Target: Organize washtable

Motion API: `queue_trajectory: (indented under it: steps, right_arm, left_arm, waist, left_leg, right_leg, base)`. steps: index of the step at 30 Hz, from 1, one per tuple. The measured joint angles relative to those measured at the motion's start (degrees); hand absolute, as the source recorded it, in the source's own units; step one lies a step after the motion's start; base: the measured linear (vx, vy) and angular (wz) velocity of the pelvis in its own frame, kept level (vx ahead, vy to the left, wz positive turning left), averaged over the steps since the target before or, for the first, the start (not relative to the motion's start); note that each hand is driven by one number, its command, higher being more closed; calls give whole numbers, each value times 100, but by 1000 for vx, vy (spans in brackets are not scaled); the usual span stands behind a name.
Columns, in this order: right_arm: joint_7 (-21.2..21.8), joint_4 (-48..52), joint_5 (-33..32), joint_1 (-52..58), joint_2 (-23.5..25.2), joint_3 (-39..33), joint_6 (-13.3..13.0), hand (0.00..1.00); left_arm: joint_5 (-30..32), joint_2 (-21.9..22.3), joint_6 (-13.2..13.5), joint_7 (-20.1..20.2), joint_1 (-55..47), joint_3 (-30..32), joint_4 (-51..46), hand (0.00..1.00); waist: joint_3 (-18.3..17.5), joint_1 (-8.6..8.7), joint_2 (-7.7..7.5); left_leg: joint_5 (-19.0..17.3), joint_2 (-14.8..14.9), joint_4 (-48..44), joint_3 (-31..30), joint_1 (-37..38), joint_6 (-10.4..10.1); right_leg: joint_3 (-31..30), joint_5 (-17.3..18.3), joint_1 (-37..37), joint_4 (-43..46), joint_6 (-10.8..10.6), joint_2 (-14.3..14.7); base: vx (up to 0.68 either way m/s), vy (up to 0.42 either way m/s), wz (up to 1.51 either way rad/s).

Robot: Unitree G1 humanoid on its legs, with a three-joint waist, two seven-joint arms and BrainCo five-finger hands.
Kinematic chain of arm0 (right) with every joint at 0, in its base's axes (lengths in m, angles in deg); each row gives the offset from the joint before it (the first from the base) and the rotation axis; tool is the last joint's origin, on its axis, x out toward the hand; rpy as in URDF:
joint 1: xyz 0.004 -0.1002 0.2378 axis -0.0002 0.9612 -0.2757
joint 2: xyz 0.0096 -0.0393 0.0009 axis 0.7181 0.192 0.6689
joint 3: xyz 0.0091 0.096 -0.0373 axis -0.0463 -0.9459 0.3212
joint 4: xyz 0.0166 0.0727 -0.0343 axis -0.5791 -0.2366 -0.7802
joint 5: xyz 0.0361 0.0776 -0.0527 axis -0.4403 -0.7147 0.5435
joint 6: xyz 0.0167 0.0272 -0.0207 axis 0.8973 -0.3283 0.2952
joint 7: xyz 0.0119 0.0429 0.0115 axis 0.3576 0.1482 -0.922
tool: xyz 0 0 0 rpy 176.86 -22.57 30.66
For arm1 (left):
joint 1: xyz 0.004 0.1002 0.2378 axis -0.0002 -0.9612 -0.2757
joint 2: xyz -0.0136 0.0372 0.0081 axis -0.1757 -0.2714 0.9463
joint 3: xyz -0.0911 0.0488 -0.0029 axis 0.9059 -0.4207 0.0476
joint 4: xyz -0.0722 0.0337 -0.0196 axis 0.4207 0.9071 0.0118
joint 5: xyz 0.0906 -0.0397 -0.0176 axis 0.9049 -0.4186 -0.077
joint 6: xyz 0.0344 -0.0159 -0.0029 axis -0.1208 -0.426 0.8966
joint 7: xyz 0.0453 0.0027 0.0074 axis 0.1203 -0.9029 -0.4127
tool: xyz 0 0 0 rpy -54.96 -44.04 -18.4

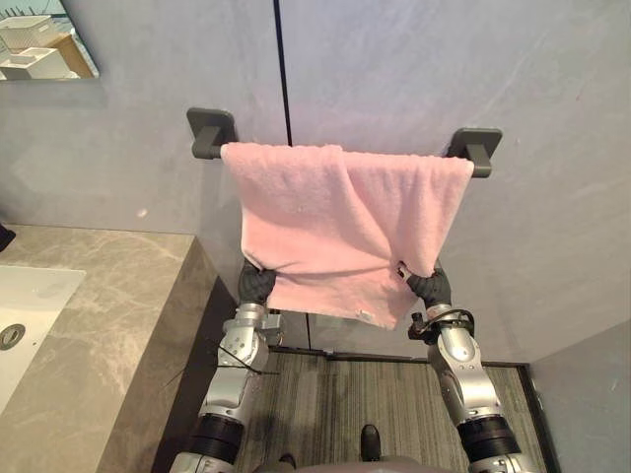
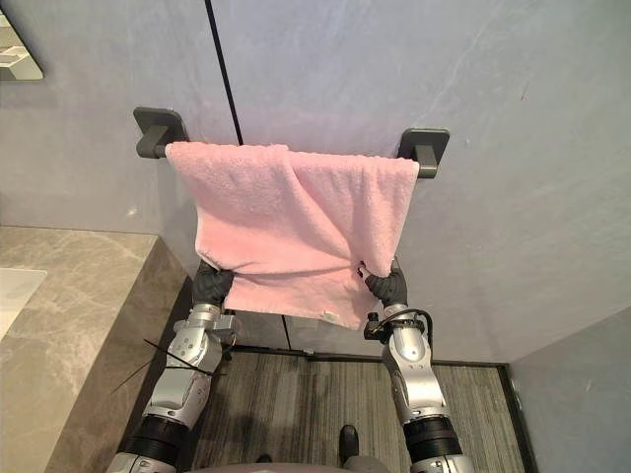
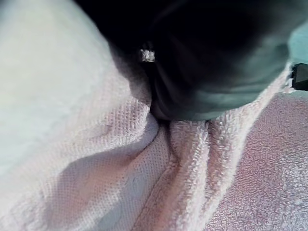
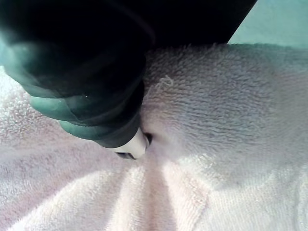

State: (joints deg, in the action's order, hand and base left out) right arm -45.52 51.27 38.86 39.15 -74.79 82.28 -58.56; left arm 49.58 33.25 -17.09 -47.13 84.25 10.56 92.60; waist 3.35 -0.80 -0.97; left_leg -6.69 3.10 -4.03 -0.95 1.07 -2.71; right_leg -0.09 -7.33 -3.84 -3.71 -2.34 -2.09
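Towel (image 1: 340, 232) hangs over wall rail (image 1: 471, 150). Left hand (image 1: 256, 284) and right hand (image 1: 431, 288) at its lower edge, buried in cloth; both grip it. Judged soft, light, limp: hold by the corners.

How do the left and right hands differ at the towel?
The left hand meets the pink towel at its lower left corner, fingers hidden behind the cloth. The right hand sits at the right edge, a silver finger pinching a fold. Both reach up to the hanging towel, cloth puckering toward each.
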Motion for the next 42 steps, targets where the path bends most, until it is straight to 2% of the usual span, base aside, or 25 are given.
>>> queue_trajectory:
  steps: [4,5,6,7,19,25,29,34,37,39,42]
  right_arm:
    - [87,-18,10,4,20,2,-2,100]
    - [106,-60,28,6,20,2,-20,0]
    - [113,-94,54,10,20,4,-32,0]
    - [115,-114,55,12,20,5,-41,0]
    - [88,-907,54,99,99,-141,-95,0]
    - [8,-1695,55,725,311,-332,266,0]
    - [-27,-1696,51,1071,351,-529,278,0]
    - [-95,-1658,58,1263,462,-796,279,0]
    - [-210,-1045,164,1591,565,-1045,303,0]
    - [-324,31,390,1929,607,-1328,310,0]
    - [-449,1120,710,2152,607,-1599,301,0]
  left_arm:
    - [-1,1,0,-11,-95,13,149,100]
    - [-1,10,-16,-11,-163,13,194,100]
    - [0,20,-23,-12,-212,17,208,100]
    - [0,31,-23,-12,-243,25,208,0]
    - [2,113,-174,-130,-579,505,995,0]
    - [-27,134,-325,25,-827,530,1551,0]
    - [-67,183,-404,218,-1068,541,1608,0]
    - [-208,228,-480,247,-1221,617,1764,0]
    - [-210,322,-518,230,-1417,840,1321,0]
    - [-205,367,-514,217,-1761,1009,273,0]
    - [-188,384,-479,190,-1903,1166,-709,0]
  waist:
    - [-13,-3,15]
    - [-16,-4,20]
    - [-17,-5,20]
    - [-17,-5,19]
    - [-70,-18,-4]
    - [-79,0,-47]
    - [-79,1,-63]
    - [-83,-2,-96]
    - [-84,-20,-128]
    - [-86,-18,-131]
    - [-87,-27,-132]
  left_leg:
    - [0,-1,-1,12,-14,0]
    - [1,-2,-1,12,-14,0]
    - [1,-1,-1,12,-14,0]
    - [1,-1,-1,11,-15,0]
    - [58,-3,180,-111,115,-18]
    - [65,-9,206,-138,154,-20]
    - [69,-12,204,-142,158,-25]
    - [71,-9,221,-175,179,-30]
    - [70,-6,213,-172,166,-30]
    - [68,-4,213,-156,171,-30]
    - [60,7,213,-71,205,-25]
  right_leg:
    - [-10,-35,0,-45,5,0]
    - [-10,-35,0,-46,5,-1]
    - [-9,-35,0,-45,5,-1]
    - [-8,-35,0,-45,5,-1]
    - [155,-92,171,-196,0,-6]
    - [175,-89,170,-197,-5,-17]
    - [181,-90,176,-197,-5,-22]
    - [215,-88,253,-199,-6,-26]
    - [214,-84,257,-195,-10,-73]
    - [217,-37,271,-194,-76,-94]
    - [217,-25,308,-194,-91,-105]
  base:
    - [-5,2,-1]
    - [0,0,0]
    - [0,0,0]
    - [0,0,0]
    - [-4,8,5]
    - [0,0,0]
    - [-16,3,0]
    - [-45,6,4]
    - [-20,16,2]
    - [-26,37,2]
    - [-2,7,-1]
